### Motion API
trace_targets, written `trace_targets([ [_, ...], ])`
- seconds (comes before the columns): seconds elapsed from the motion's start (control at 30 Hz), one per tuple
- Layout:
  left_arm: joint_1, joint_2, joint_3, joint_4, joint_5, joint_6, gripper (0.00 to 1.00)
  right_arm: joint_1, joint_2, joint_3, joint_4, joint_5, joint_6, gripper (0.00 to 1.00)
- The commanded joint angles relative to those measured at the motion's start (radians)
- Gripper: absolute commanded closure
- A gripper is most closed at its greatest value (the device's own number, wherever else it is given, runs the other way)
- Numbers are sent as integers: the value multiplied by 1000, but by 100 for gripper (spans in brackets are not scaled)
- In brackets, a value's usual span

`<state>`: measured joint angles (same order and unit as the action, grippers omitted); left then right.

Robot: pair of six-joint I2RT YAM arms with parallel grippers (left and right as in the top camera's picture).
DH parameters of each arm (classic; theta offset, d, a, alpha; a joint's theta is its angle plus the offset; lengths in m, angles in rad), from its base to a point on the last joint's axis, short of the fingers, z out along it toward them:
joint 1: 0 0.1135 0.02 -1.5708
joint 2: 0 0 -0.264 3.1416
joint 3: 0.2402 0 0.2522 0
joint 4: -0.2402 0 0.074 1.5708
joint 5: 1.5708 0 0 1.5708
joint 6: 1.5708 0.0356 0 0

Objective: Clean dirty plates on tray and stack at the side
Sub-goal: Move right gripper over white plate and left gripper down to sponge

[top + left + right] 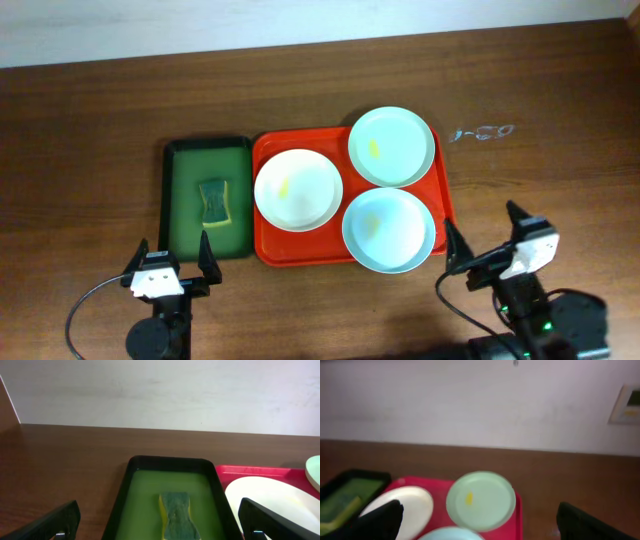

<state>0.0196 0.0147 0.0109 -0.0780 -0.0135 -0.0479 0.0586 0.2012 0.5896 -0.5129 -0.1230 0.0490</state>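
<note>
The red-orange tray (262,150) holds three plates. The white plate (298,188) lies at its left, a mint plate (391,146) at the back right and a pale blue plate (389,229) at the front right; each has a yellow smear. My left gripper (170,268) is open and empty, in front of the green tray. My right gripper (490,245) is open and empty, right of the red tray. The right wrist view shows the mint plate (480,501), the white plate (407,505) and the tray (519,510). The left wrist view shows the white plate (265,502).
A dark green tray (173,185) with a green-yellow sponge (213,203) lies left of the red tray; the sponge also shows in the left wrist view (177,515). A white chalk mark (482,132) is on the wooden table at the right.
</note>
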Motion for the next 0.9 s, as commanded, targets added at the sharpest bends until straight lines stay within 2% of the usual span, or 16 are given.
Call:
trace_targets([
  [0.0, -4, -1, -2, -6, 18, 12, 1, -6, 217, 219, -79, -52, 45, 2],
  [0.17, -4, -1, -2, -6, 18, 12, 1, -6, 612, 605, -415, -149, 45, 2],
  [0.27, -4, -1, -2, -6, 18, 12, 1, -6, 797, 756, -567, -208, 45, 2],
  [0.47, -4, -1, -2, 10, 27, 11, 1, -6, 1015, 771, -590, -443, 45, 1],
  [0.53, -4, 0, -1, -2, 92, 10, 1, -6, 1054, 771, -600, -442, 45, 35],
  [0.57, -4, 4, 2, 0, 114, -17, 1, -6, 1065, 771, -602, -441, 45, 46],
  [0.63, -4, 19, 48, -86, 130, -74, 1, -6, 1076, 771, -604, -405, 46, 48],
  [0.73, -4, 94, 198, -245, 150, -74, 1, -6, 1085, 770, -621, -280, 105, 46],
  [0.87, -4, 385, 535, -410, 213, -69, 1, -6, 1121, 770, -631, -265, 151, 40],
])
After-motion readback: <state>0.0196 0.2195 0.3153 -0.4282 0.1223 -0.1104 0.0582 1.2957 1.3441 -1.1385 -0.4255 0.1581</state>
